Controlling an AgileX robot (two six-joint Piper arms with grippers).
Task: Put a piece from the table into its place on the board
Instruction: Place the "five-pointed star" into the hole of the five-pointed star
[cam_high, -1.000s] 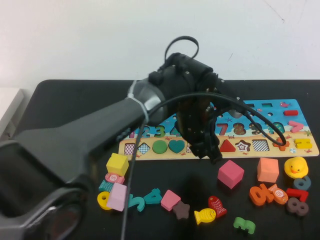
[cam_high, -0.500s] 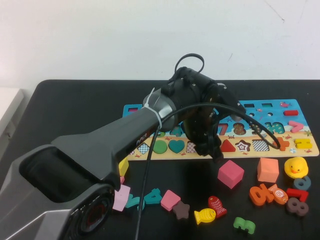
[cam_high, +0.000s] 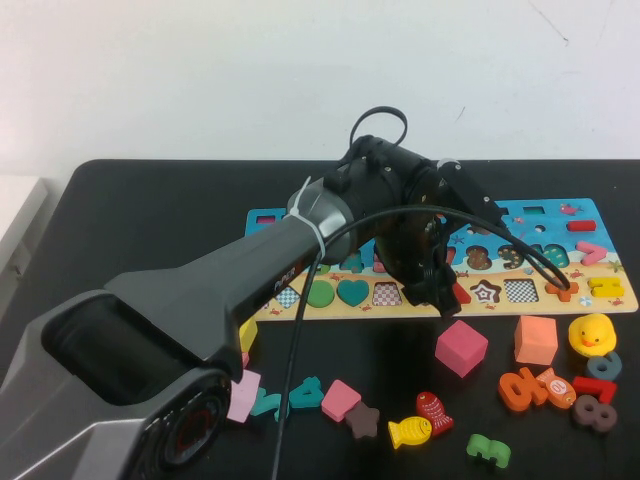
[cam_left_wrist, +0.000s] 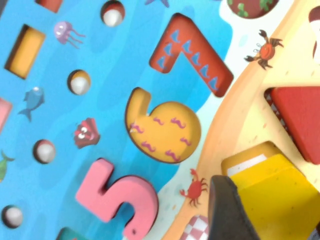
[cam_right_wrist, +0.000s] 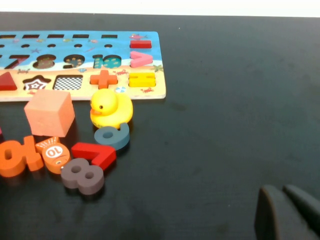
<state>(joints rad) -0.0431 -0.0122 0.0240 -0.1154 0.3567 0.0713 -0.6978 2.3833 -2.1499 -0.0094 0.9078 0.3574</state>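
Note:
My left gripper (cam_high: 436, 291) hangs low over the sandy strip of the board (cam_high: 560, 215), just left of the red triangle (cam_high: 458, 292). In the left wrist view the left gripper (cam_left_wrist: 274, 222) holds the yellow piece (cam_left_wrist: 272, 192), with one dark finger (cam_left_wrist: 227, 210) pressed against its side. The piece sits tilted over an open pentagon slot (cam_left_wrist: 243, 162) beside the red triangle (cam_left_wrist: 300, 117). In the high view the arm hides the piece. My right gripper (cam_right_wrist: 286, 212) is shut and empty above the bare black table (cam_right_wrist: 225, 100), right of the board (cam_right_wrist: 100, 37).
Loose pieces lie in front of the board: pink cube (cam_high: 461, 347), orange cube (cam_high: 536, 339), yellow duck (cam_high: 592, 334), yellow fish (cam_high: 409, 431), red fish (cam_high: 435, 411), green 3 (cam_high: 489, 450), and numbers at the right (cam_high: 545, 388). The left arm's black cable (cam_high: 520, 255) loops over the board.
My left gripper has shifted a little to the right along the sandy strip, uncovering a checkered slot. The arm now reaches further across the table.

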